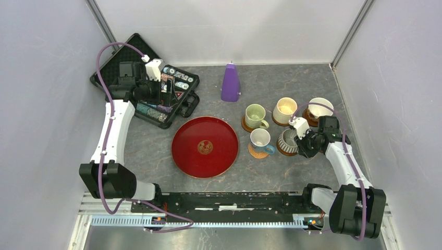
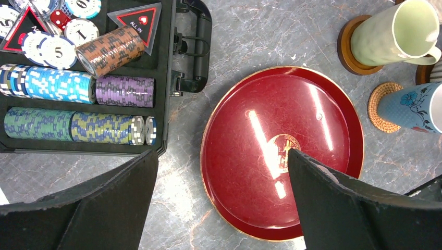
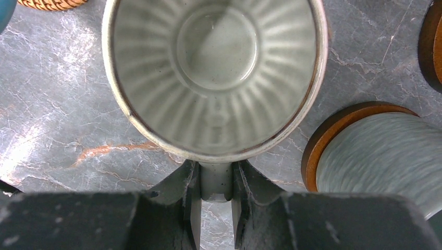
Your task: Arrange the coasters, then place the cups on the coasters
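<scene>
My right hand pinches the ribbed grey mug by its handle; I fear it could swivel into the grey-blue mug just beside. Left hand hangs spread.

A grey marbled table carries an open black chip case at the far left; a purple cone near the back wall; a red round tray mid-table; right of the tray, dark brown coasters and one woven coaster.
</scene>
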`<action>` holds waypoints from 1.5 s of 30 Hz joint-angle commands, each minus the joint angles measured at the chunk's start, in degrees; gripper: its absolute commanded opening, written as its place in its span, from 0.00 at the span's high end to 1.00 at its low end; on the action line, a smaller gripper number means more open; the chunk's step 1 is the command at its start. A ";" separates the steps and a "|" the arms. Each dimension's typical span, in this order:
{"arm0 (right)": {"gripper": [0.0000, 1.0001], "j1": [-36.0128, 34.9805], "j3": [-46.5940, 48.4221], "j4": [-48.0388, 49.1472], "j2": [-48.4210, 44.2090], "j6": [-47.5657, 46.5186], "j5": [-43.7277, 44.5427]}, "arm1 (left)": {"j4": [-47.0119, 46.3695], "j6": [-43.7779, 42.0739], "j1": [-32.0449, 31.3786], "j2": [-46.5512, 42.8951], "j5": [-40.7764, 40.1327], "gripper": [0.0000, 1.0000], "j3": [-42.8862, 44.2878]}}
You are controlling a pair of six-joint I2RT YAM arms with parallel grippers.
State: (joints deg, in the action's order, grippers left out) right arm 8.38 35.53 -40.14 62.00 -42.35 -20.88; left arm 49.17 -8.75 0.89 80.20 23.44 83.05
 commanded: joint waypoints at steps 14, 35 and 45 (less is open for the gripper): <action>0.46 0.15 1.83 -0.54 0.23 -3.93 0.30 | -2.06 -1.60 -0.09 -0.19 -0.34 0.00 0.97; 0.26 0.23 8.29 -12.23 -0.11 -9.96 0.16 | 5.60 -13.95 -0.18 -0.89 1.45 0.00 -1.22; 0.02 0.23 15.93 -17.37 -0.48 -8.72 -0.39 | 9.68 -26.82 -13.91 -1.56 -6.26 0.00 -11.17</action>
State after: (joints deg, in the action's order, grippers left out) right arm 8.38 46.33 -54.06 61.93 -51.77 -20.32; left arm 58.15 -29.06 -7.64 79.77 20.36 75.75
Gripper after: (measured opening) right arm 0.978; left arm 0.997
